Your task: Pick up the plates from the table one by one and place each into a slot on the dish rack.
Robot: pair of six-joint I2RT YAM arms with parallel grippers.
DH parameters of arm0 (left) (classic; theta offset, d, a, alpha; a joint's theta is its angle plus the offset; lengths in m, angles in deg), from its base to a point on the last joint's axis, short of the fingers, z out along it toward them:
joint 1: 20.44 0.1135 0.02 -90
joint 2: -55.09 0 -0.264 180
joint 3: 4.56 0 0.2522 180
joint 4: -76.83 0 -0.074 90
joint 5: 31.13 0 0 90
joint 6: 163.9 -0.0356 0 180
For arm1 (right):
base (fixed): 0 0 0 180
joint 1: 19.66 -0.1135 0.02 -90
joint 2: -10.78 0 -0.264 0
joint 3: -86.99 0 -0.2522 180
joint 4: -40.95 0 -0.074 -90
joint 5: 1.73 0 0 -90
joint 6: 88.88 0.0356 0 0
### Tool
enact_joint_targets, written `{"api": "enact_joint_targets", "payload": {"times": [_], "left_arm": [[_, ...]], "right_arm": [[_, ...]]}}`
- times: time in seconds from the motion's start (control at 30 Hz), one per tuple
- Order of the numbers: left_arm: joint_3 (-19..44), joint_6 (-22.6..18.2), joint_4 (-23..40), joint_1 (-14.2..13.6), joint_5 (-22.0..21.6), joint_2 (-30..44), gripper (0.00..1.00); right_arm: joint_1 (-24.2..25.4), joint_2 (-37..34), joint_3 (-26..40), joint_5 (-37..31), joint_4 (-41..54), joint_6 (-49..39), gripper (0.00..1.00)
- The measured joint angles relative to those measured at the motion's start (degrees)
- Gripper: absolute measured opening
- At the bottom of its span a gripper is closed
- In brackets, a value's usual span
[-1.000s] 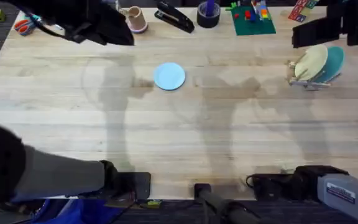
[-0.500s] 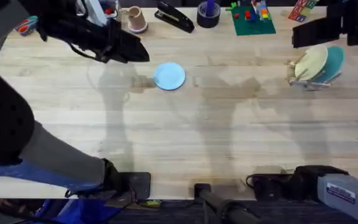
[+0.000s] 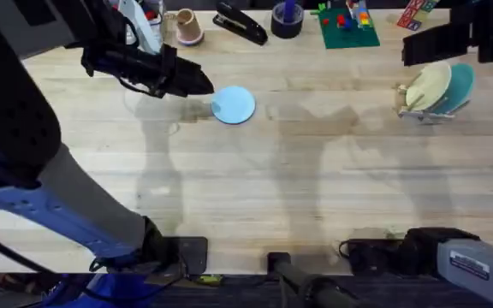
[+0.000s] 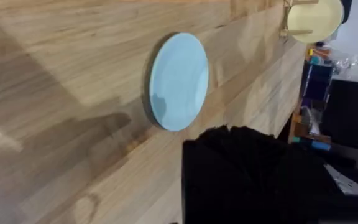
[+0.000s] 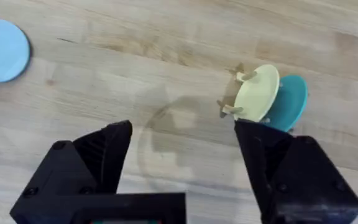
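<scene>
The left tool, shut, hung just at nine o'clock of the pale blue plate, flat on the worktop. The right tool stood spread; cream plate and teal plate sat in the dish rack.

No readable text — none anywhere

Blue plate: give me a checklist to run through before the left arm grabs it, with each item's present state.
1. Blue plate flat on the table, nothing on it: ok.
2. Left gripper close beside the plate: ok.
3. Left gripper open enough for the rim: no, shut.
4. Right gripper open, holding nothing: ok.
5. Dish rack upright with cream plate and teal plate standing in it: ok.
6. Free slot left in the rack: cannot tell.
</scene>
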Motion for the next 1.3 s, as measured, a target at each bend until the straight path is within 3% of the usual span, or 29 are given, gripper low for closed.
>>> {"api": "enact_joint_targets", "payload": {"times": [0.47,0.77,1.03,1.3], "left_arm": [[-0.02,1.08,-3.03,0.00,1.69,4.04,0.041],[-0.02,4.38,-7.12,-0.44,2.04,5.94,0.040],[-0.02,8.77,-11.73,-3.69,-0.50,12.46,0.040],[0.04,11.81,-12.41,-3.67,0.36,13.63,0.040]], "right_arm": [[0.00,0.00,0.00,0.00,0.00,0.00,0.993],[0.00,0.00,0.00,0.00,0.00,0.00,0.993],[0.00,0.00,0.00,0.00,0.02,0.00,0.994],[0.00,0.00,0.00,0.00,0.02,0.00,0.994]]}}
